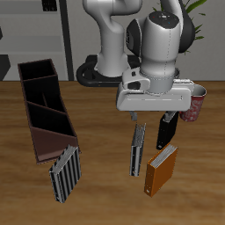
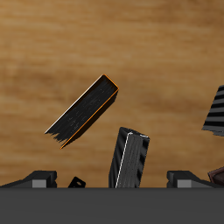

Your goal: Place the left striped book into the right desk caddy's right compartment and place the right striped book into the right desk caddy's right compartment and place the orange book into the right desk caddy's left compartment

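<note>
Gripper (image 1: 149, 116) spread wide, nothing between the fingers. Hung straight over the left striped book (image 1: 138, 149), apart from it (in the wrist view, that book (image 2: 129, 159) sat between the two fingers and touched neither). Stood upright on the table (image 1: 105, 198), near its middle. Found the right striped book (image 1: 64, 174) standing upright just beside the front end of the right desk caddy (image 1: 44, 110), outside every compartment and nearer the table's front edge. Saw the orange book (image 1: 161, 170) upright just beside the left striped book, toward the front edge, with a black book (image 1: 167, 132) close behind it. Noted a red mug (image 1: 195, 104) farther back.
</note>
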Available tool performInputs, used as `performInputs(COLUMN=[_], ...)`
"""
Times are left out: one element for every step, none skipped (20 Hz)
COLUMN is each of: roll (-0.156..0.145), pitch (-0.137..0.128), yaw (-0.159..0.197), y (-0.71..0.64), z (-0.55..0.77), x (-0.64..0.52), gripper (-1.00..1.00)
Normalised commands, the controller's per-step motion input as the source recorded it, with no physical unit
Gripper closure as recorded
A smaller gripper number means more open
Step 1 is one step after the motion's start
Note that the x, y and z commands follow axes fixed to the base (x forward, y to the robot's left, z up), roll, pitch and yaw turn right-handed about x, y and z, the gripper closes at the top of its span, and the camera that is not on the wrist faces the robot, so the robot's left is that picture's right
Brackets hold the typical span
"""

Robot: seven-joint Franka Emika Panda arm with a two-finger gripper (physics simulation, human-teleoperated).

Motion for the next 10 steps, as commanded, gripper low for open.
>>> performInputs(roll=[0.036, 0.012, 0.048, -0.051, 0.067, 0.000, -0.030, 0.010, -0.039, 0.040], pitch=[-0.009, -0.011, 0.037, -0.041, 0.035, 0.000, 0.018, -0.018, -0.007, 0.007], yaw=[-0.054, -0.061, 0.043, 0.077, -0.055, 0.000, 0.021, -0.017, -0.005, -0.122], y=[-0.05, -0.03, 0.03, -0.03, 0.01, 0.00, -0.05, 0.03, -0.03, 0.05], z=[-0.43, -0.15, -0.34, -0.26, -0.34, 0.04, -0.27, -0.25, -0.27, -0.34], x=[0.20, 0.01, 0.06, 0.03, 0.10, -0.03, 0.03, 0.02, -0.02, -0.06], gripper=[-1.00, -1.00, -1.00, -1.00, -1.00, -1.00, -1.00, -1.00, -1.00, -1.00])
